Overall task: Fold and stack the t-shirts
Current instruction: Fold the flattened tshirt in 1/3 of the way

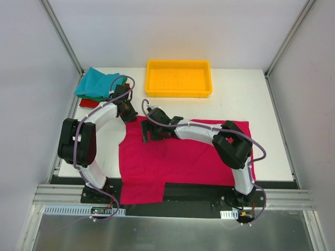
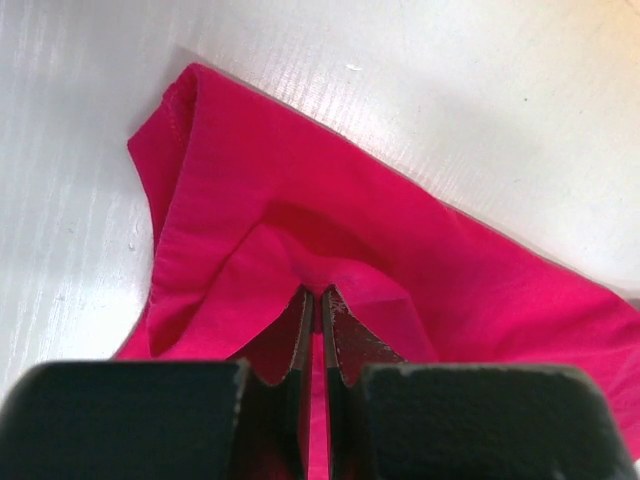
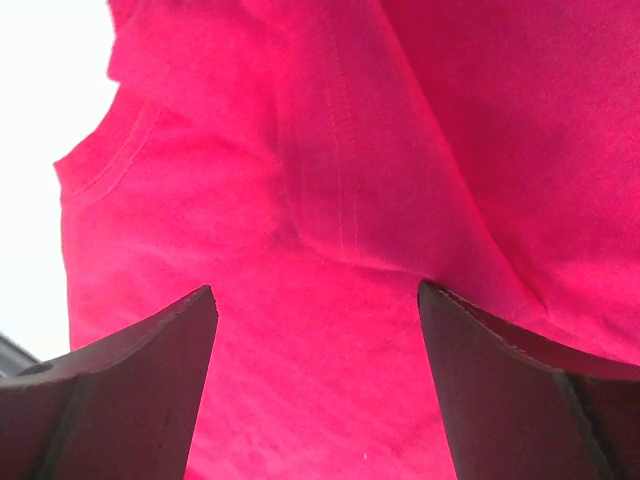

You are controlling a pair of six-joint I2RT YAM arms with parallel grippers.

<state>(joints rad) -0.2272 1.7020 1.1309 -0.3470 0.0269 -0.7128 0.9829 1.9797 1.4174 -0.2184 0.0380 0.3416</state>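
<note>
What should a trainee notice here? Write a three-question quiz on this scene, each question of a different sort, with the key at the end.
1. True or false: a folded shirt lies in the yellow tray.
2. The left gripper is: A) open over the tray; B) shut on the pink shirt; C) shut on a green shirt.
3. What colour is the top shirt of the folded pile?

Key: 1 false; 2 B; 3 teal.
</note>
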